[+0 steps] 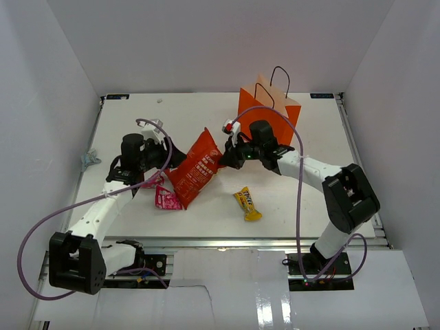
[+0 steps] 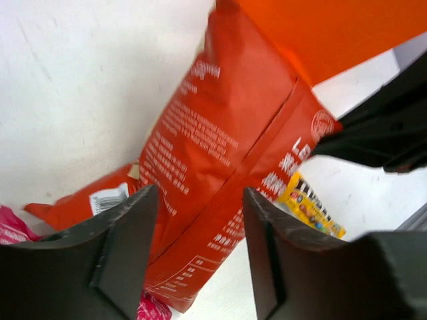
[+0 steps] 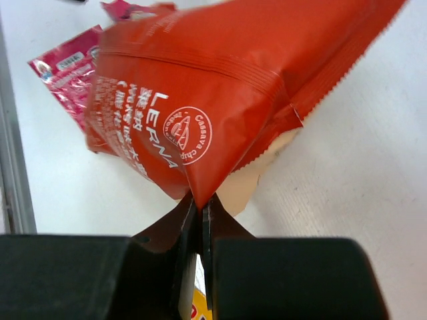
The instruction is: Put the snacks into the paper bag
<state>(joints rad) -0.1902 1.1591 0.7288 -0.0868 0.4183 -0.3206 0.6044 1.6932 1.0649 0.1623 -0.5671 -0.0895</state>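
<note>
The red-orange chip bag [image 1: 196,168] is held tilted above the table between my two arms. My right gripper [image 1: 223,159] is shut on its upper right corner; in the right wrist view the jaws [image 3: 199,203] pinch the bag's sealed tip [image 3: 220,80]. My left gripper [image 1: 170,162] stands open at the bag's left side, its fingers [image 2: 200,200] wide apart with the bag [image 2: 220,133] beyond them. Two pink packets [image 1: 167,199] lie under the bag's lower end. A yellow candy bar [image 1: 247,203] lies to the right. The orange paper bag [image 1: 271,113] stands upright behind my right gripper.
A purple cable loops from each arm over the table. A metal rail runs along the near edge [image 1: 275,242]. White walls enclose the table on three sides. A small grey object [image 1: 88,160] sits at the left edge.
</note>
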